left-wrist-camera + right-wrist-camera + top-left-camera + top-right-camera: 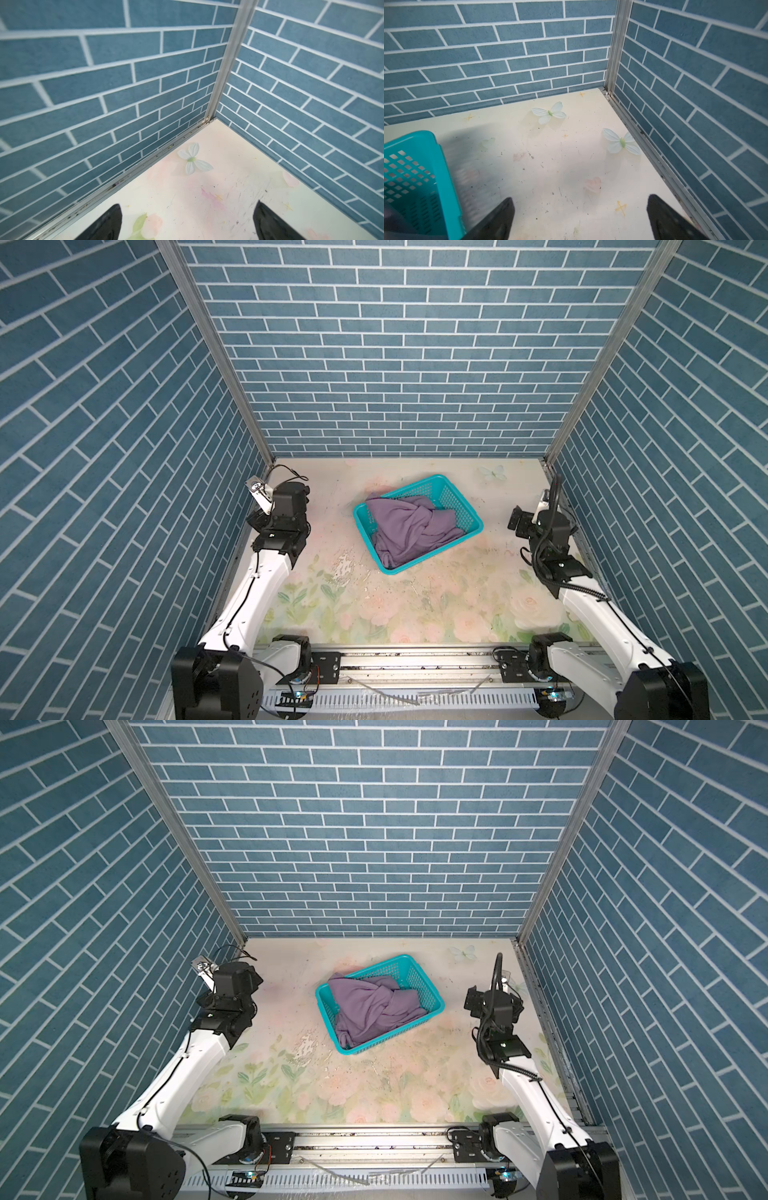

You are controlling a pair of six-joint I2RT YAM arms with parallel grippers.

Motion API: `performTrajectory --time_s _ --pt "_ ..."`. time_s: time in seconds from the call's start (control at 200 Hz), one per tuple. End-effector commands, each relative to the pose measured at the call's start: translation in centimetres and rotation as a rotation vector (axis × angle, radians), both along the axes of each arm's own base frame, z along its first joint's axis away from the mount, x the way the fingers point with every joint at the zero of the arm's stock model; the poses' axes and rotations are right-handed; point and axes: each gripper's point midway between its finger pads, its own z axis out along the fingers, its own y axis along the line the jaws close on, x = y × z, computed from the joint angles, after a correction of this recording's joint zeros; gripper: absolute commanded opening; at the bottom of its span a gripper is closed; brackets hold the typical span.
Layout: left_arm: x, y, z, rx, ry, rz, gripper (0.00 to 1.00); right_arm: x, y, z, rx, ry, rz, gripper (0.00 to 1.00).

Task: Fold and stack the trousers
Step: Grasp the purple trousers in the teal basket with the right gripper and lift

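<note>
The pale, flower-printed tabletop (pixel 415 605) lies bare on the near side. That is the room to keep for spreading and folding.

Farther in, at the sides, both arms hang back from the work. The left gripper (pixel 188 204) and the right gripper (pixel 581 197) each show black fingers spread wide with nothing between them, over bare table. The right one is just beside the teal perforated plastic basket (pixel 453 506).

In the middle, toward the back, the soft muted-purple trousers (pixel 409 531) sit crumpled and twisted inside that basket, filling most of it. Nothing is folded yet, so the step in hand is getting them out.

To do it well, I would come down on a raised fold near the middle of the heap, not the mesh wall, and pinch deep. The basket looks light and may rise with the cloth, so the other gripper should steady its rim. Lift high enough for both legs to clear, then carry them to the near table.
</note>
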Motion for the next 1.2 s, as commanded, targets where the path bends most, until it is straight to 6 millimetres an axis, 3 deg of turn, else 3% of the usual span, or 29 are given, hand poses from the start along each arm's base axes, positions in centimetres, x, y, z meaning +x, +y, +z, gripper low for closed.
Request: performTrajectory --time_s 0.0,0.1,0.235,0.455,0.555,0.715,0.79,0.855,0.915,0.945,1.045,1.115,1.195 --pt "-2.7 -0.9 -2.8 -0.092 0.117 -0.033 0.97 -0.9 2.7 -2.7 0.038 0.217 0.053 0.99" --pt "-2.4 -4.0 -4.4 -0.222 0.11 -0.198 0.86 -0.2 8.4 -2.7 0.037 0.245 0.214 0.95" --pt "-3.3 -8.0 -8.7 -0.407 0.227 -0.353 0.79 0.3 14.7 -2.1 -0.006 0.254 0.346 0.96" --pt "-5.1 -14.3 -14.3 -0.585 0.369 -0.563 0.77 0.5 23.5 -3.3 -0.03 0.309 0.565 0.99" --pt "-4.9 -16.7 -15.2 -0.601 0.39 -0.635 0.76 0.9 27.4 -4.2 0.059 0.333 0.689 0.99" --pt "-3.6 -19.8 -15.6 -0.574 0.422 -0.741 0.75 2.2 31.9 -6.2 0.167 0.398 0.788 0.99" --pt "-2.2 -21.2 -15.2 -0.567 0.419 -0.785 0.73 2.7 33.8 -7.7 0.228 0.443 0.821 0.89" --pt "-1.2 -22.4 -15.9 -0.586 0.438 -0.811 0.71 3.3 34.7 -8.2 0.277 0.46 0.843 0.67" --pt "-0.4 -24.0 -16.5 -0.612 0.456 -0.849 0.69 4.6 34.7 -7.7 0.318 0.464 0.826 0.18" --pt "-0.1 -24.9 -16.7 -0.62 0.466 -0.867 0.68 5.5 34.1 -6.9 0.323 0.454 0.806 0.0" --pt "1.1 -27.7 -16.5 -0.604 0.475 -0.923 0.67 9.0 30.5 -2.4 0.304 0.371 0.705 0.0" --pt "2.0 -30.3 -15.8 -0.587 0.467 -0.972 0.67 11.2 27.3 2.6 0.298 0.278 0.638 0.0" --pt "3.0 -34.0 -15.0 -0.582 0.468 -1.046 0.67 12.0 24.3 8.7 0.236 0.167 0.579 0.0"
